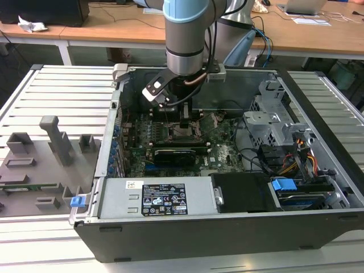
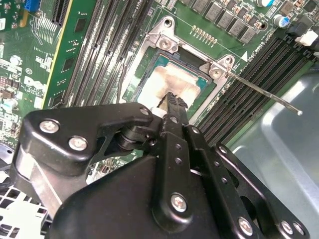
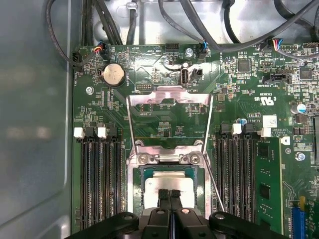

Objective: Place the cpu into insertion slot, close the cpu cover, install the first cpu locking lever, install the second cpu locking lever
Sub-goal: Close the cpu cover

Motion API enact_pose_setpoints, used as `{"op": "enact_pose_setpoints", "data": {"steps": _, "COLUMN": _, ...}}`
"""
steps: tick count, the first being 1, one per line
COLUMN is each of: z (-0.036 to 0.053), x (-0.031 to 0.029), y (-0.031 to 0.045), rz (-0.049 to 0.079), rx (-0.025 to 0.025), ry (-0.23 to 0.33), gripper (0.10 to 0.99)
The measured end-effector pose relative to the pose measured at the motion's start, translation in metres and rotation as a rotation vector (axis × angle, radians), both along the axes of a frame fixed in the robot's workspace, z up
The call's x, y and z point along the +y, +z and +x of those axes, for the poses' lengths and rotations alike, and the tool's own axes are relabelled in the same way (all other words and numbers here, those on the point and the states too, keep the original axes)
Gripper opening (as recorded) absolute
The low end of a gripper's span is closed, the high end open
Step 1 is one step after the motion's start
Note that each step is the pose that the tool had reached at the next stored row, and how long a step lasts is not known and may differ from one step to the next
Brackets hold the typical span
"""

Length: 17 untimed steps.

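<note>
The cpu (image 3: 157,181) (image 2: 159,82), a silver-grey square, lies flat in the insertion slot (image 3: 132,189) (image 2: 134,74) on the green motherboard (image 1: 222,151). My gripper (image 3: 169,193) (image 2: 172,98) (image 1: 185,122) is shut, its thin tips together over the chip's middle; whether they touch it I cannot tell. The cpu cover (image 3: 169,95) stands swung open beyond the slot, and the board shows through its window. A thin locking lever (image 2: 264,92) (image 3: 215,186) sticks out loose beside the slot.
Black memory slots (image 3: 97,179) (image 3: 239,174) flank the socket. Cables (image 3: 199,25) run along the board's far edge. In the exterior view a card (image 1: 179,154), a power supply (image 1: 159,196) and a drive cage (image 1: 273,119) crowd the case; a grey fixture tray (image 1: 40,159) lies at its left.
</note>
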<state>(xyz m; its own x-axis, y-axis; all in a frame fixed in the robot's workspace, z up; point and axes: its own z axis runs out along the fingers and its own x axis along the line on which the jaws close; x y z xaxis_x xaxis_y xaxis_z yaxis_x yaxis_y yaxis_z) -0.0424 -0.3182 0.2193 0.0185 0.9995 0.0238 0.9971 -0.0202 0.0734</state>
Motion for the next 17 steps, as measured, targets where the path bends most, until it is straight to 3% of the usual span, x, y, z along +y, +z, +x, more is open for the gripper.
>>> {"op": "enact_pose_setpoints", "data": {"steps": 6, "z": 0.0, "x": 0.0, "y": 0.0019, "rz": 0.0, "rx": 0.0002, "ry": 0.0, "gripper": 0.106}}
{"op": "enact_pose_setpoints", "data": {"steps": 17, "z": -0.0004, "x": 0.0, "y": 0.0124, "rz": 0.0, "rx": 0.0001, "ry": 0.0, "gripper": 0.106}}
